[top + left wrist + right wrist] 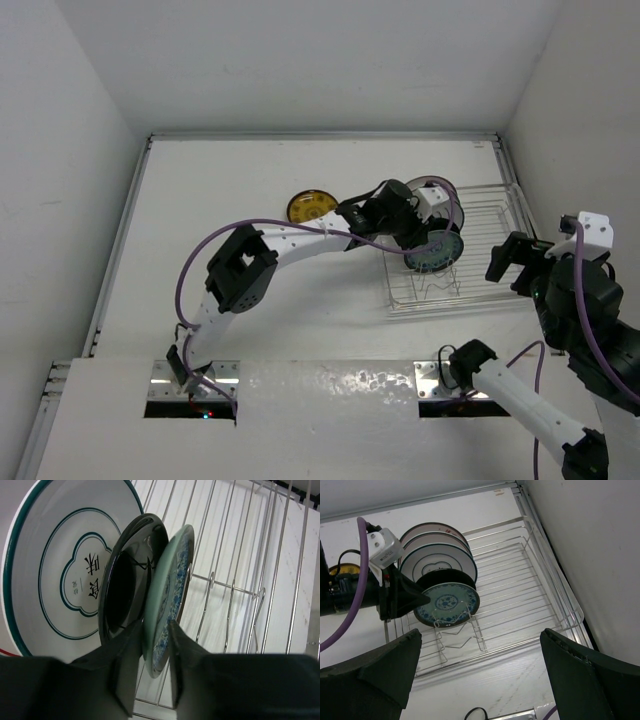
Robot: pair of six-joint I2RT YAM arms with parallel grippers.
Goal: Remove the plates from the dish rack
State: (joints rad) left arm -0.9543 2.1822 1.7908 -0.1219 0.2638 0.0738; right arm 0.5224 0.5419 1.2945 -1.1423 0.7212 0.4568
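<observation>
Left gripper [154, 627]: I have it clamped on the teal-patterned plate [446, 603], one finger on each face of its rim.
Teal-patterned plate: upright in the dish rack [520, 590], nearest of the row, touching the black plate [125, 580].
Right gripper [481, 632]: I see it spread wide, empty, above the rack's near side.
Yellow plate [312, 207]: on the table, left of the rack.

white teal-rimmed plate [50, 555] bears chinese characters, rotated; not surely legible
</observation>
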